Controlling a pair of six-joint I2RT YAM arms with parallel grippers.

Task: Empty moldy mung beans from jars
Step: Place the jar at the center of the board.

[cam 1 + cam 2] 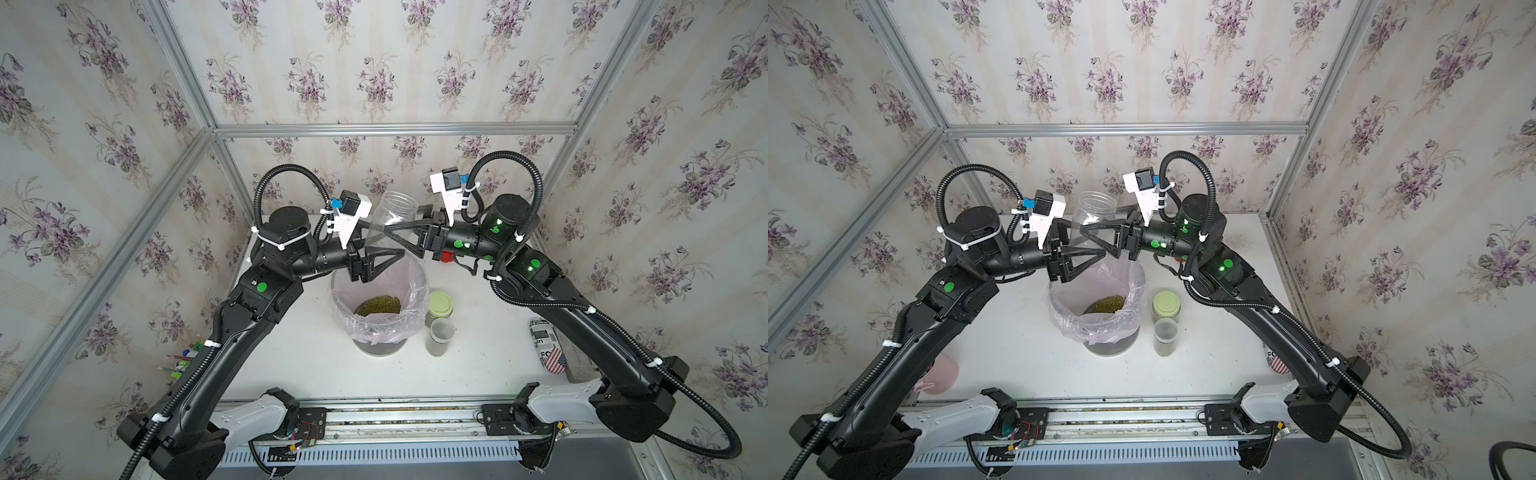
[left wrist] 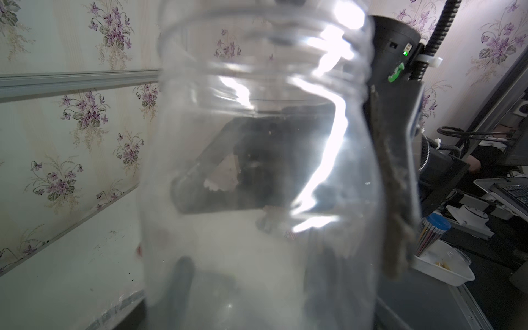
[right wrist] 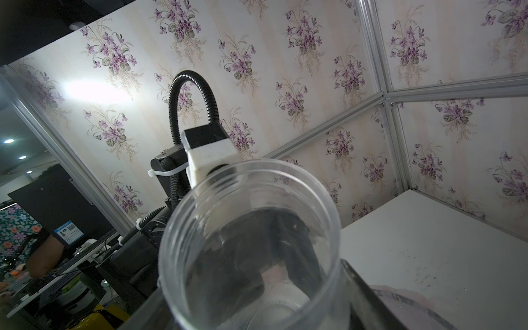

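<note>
Empty jar [image 2: 257, 71]: I am holding this clear, lidless jar in the air above the bin. It is filling the left wrist view and leaning slightly, with its mouth pointing up toward the back wall.
Left gripper [image 1: 384, 239]: I am grasping the jar near its base, with one finger in front of it and one behind.
Right gripper [image 1: 397, 220]: its jaws are straddling the jar higher up, around the shoulder. One finger is lying along the jar wall, but I cannot tell whether the grip is closing on it.
Bin [image 1: 380, 347]: it is standing mid-table, directly below the held jar, and is wearing a pink plastic bag [image 1: 411, 299] as a liner.
Mung beans [image 1: 379, 305]: a heap is lying at the bottom of the bag.
Lidded jar [image 1: 440, 304]: it is standing just beside the bin, on my right, with a pale green lid on.
Open jar [image 1: 441, 336]: it is standing just in front of the lidded jar, with no lid, and beans are filling its lower part.
Red item [image 1: 446, 257]: it is sitting on the table, partly hidden under my right wrist, and I cannot tell what it is.
Table [image 1: 291, 353]: its white top is carrying the bin and the standing jars.
Printed pouch [image 1: 548, 349]: it is lying near my right arm, at the table's edge.
Pens [image 1: 183, 361]: they are showing at the left edge, partly hidden behind my left arm.
</note>
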